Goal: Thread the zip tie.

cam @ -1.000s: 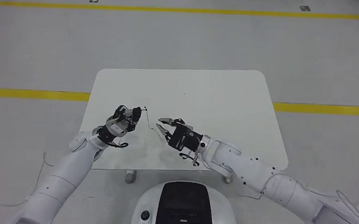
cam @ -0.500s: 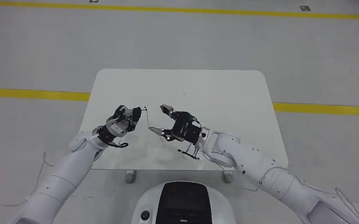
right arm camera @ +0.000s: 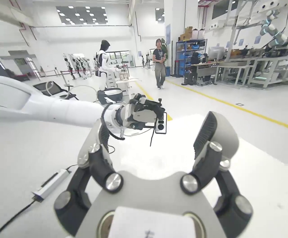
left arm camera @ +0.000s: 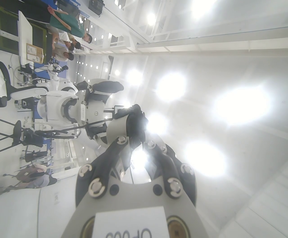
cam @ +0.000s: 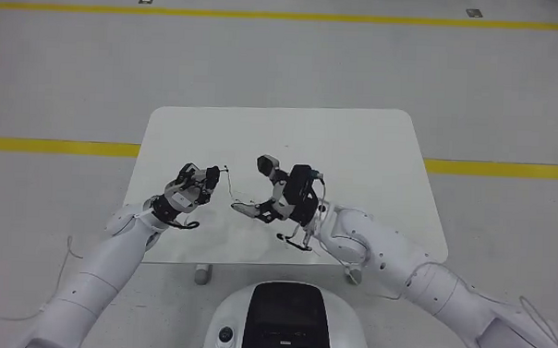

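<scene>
A thin black zip tie [cam: 228,183] hangs down from my left gripper [cam: 215,176], which is shut on its upper end above the near left part of the white table [cam: 354,149]. In the right wrist view the zip tie [right arm camera: 152,136] dangles below the left gripper [right arm camera: 155,112], straight ahead of my right gripper [right arm camera: 156,120]. My right gripper [cam: 250,184] stands wide open just right of the tie, without touching it. The left wrist view looks up at the ceiling past the left gripper [left arm camera: 135,111], whose fingers are pressed together.
The table's near edge [cam: 220,262] runs just below both grippers. Its far and right parts [cam: 371,177] are bare. A cable and a small grey box [right arm camera: 49,187] lie on the floor beside the table.
My right gripper has turned a little at the wrist, spread its fingers wider and shifted slightly up and toward the zip tie. The left arm and the tie have stayed put.
</scene>
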`<control>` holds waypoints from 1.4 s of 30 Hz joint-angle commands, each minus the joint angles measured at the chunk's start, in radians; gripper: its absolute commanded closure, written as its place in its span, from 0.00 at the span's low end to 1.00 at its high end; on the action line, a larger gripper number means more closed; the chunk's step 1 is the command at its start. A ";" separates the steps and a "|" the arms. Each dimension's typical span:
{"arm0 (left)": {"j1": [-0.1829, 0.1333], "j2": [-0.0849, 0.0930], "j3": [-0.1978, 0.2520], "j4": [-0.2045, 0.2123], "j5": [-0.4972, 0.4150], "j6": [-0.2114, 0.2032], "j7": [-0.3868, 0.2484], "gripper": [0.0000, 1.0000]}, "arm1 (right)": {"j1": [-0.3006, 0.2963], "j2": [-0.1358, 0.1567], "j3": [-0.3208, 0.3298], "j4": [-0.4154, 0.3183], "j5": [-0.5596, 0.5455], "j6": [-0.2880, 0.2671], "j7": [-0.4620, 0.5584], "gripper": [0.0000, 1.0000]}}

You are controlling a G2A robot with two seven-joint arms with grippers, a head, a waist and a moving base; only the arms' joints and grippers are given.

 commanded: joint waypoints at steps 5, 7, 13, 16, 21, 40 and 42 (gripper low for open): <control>0.000 0.000 0.000 0.000 0.000 0.000 0.000 1.00 | 0.065 0.007 -0.047 0.007 0.124 0.000 0.080 0.21; 0.000 0.000 0.000 0.000 0.000 0.000 0.000 1.00 | 0.085 0.006 -0.064 0.022 0.136 0.000 0.086 0.40; 0.000 0.000 0.000 0.000 0.000 0.000 0.000 1.00 | 0.121 -0.005 -0.107 0.061 0.154 0.000 0.067 0.60; 0.000 0.000 0.000 0.000 0.000 0.000 0.000 1.00 | 0.133 -0.010 -0.125 0.073 0.166 0.000 0.057 0.63; 0.000 0.000 0.000 0.000 0.000 0.000 0.000 1.00 | 0.154 -0.018 -0.151 0.090 0.183 0.000 0.049 0.71; 0.000 0.000 0.000 0.000 0.000 0.000 0.000 1.00 | 0.226 -0.050 -0.237 0.148 0.240 0.000 0.015 0.83; 0.000 0.000 0.000 0.000 0.000 0.000 0.000 1.00 | 0.230 -0.053 -0.242 0.153 0.244 0.000 0.012 0.84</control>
